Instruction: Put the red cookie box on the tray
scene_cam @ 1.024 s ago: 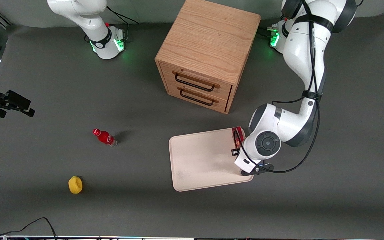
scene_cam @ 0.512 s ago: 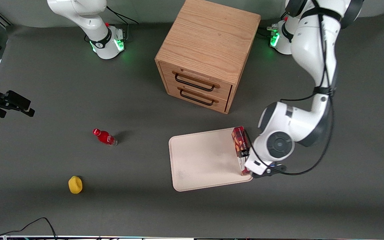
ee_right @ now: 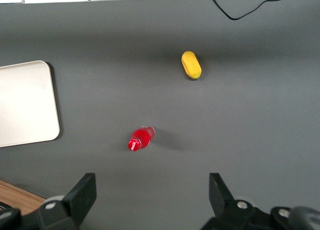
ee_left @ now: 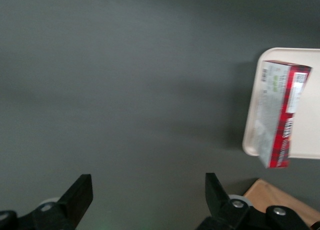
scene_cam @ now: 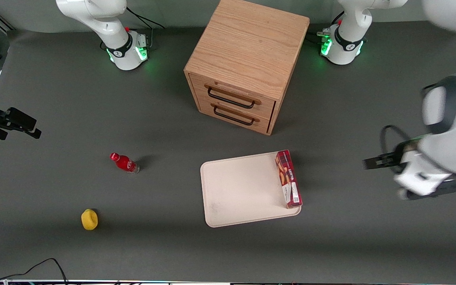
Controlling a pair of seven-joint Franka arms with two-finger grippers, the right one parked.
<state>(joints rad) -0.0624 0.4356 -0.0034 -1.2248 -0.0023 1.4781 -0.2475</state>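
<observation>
One red cookie box point(scene_cam: 288, 179) sits on the tray point(scene_cam: 240, 190) edge (barely), so the gripper point(ee_left: 149, 197), fingers apart, should retreat without clipping it.

The arm point(scene_cam: 445, 130) has glossy white shells with rounded links and dark grey bands at the joints; a black cable point(scene_cam: 386, 138) loops off its wrist; its base point(scene_cam: 341, 43) is a white cylinder ringed in black, lit green at one side, with a small red mark on top; the gripper point(ee_left: 147, 200), well off the tray toward the working arm's end of the table, has two black, wedge-shaped fingers point(ee_left: 80, 192) set wide apart, with silver screws on the black mounts beneath them.
</observation>
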